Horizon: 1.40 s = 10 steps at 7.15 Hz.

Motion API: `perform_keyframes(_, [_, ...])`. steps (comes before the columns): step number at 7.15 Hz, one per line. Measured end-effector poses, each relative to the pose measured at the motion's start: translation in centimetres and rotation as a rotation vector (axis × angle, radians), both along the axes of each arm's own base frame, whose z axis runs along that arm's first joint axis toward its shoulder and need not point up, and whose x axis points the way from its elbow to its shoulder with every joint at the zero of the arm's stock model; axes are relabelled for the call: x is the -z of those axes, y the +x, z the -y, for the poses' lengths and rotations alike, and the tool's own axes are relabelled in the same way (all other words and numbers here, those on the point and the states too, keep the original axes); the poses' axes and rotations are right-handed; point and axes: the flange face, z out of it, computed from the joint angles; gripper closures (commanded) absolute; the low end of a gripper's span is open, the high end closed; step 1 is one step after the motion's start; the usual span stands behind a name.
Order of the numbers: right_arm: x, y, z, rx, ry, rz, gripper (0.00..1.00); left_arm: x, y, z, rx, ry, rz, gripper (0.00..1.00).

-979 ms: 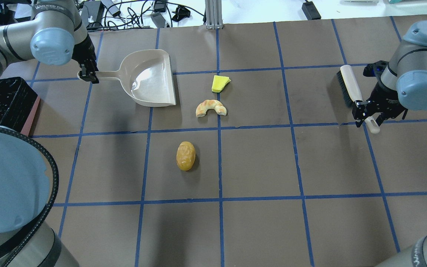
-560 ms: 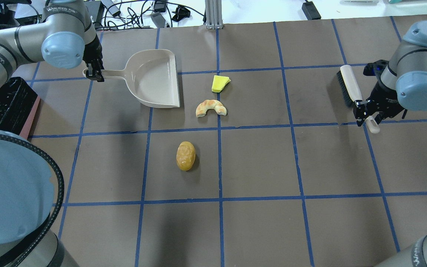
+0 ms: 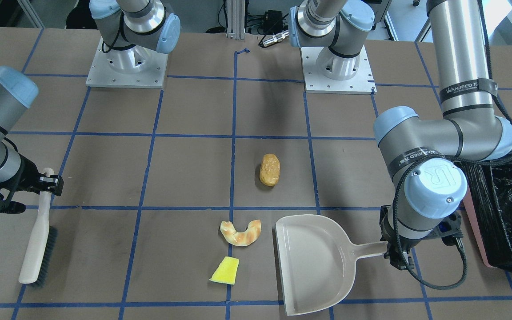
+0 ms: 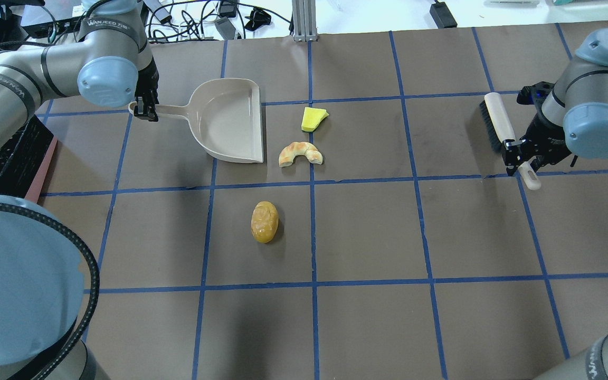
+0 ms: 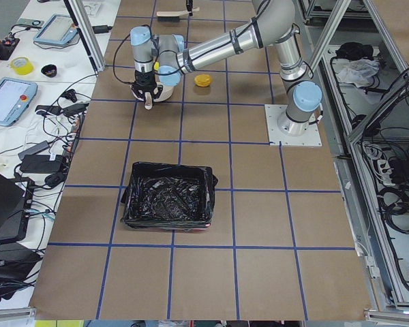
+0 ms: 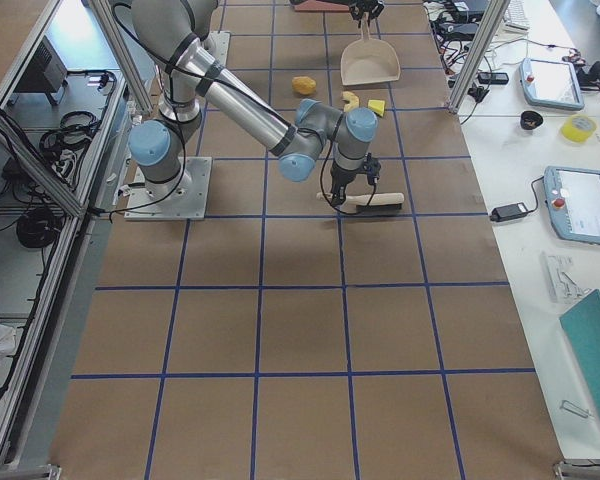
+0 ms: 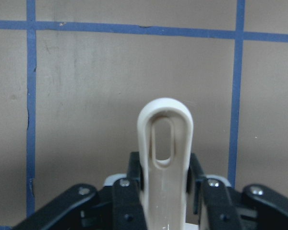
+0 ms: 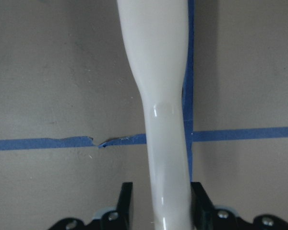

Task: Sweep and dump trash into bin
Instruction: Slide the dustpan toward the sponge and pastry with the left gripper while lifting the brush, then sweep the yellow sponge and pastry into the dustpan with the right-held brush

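The beige dustpan (image 4: 227, 121) lies flat on the table with its mouth toward the trash. My left gripper (image 4: 145, 111) is shut on the end of its handle (image 7: 164, 158). The tan croissant (image 4: 300, 153) lies just right of the pan's lip, with the yellow sponge wedge (image 4: 313, 119) behind it. The golden-brown roll (image 4: 264, 221) lies nearer me. My right gripper (image 4: 520, 158) is closing on the white handle (image 8: 165, 120) of a brush (image 4: 496, 124) that lies on the table at the far right. The bin (image 4: 13, 158), pink with a black bag, stands at the left edge.
The bin also shows in the front view (image 3: 509, 209), close beside my left arm's elbow, and in the left view (image 5: 168, 195). Cables and gear lie beyond the table's far edge (image 4: 203, 21). Both arm bases stand at my side of the table (image 3: 127, 66).
My left gripper has slid the dustpan to the right, so its lip now lies close to the croissant. My right gripper has closed in on the brush handle. The trash has not moved.
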Motion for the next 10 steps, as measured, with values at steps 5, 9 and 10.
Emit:
perform_keyframes(5, [-0.4,0.1,0.0,-0.007,-0.012,0.005,1.00,1.9,-2.3,-1.8,0.032,0.053,0.046,1.00])
perform_keyframes(9, [-1.6,5.4,1.5,-0.047,-0.091,-0.020,1.00,2.3,-3.9,-2.2,0.029,0.062,0.064,1.00])
perform_keyframes(10, [-1.8,9.3,1.9,-0.051,-0.108,-0.024,1.00,2.4,-4.2,-2.3,0.014,0.058,0.063,1.00])
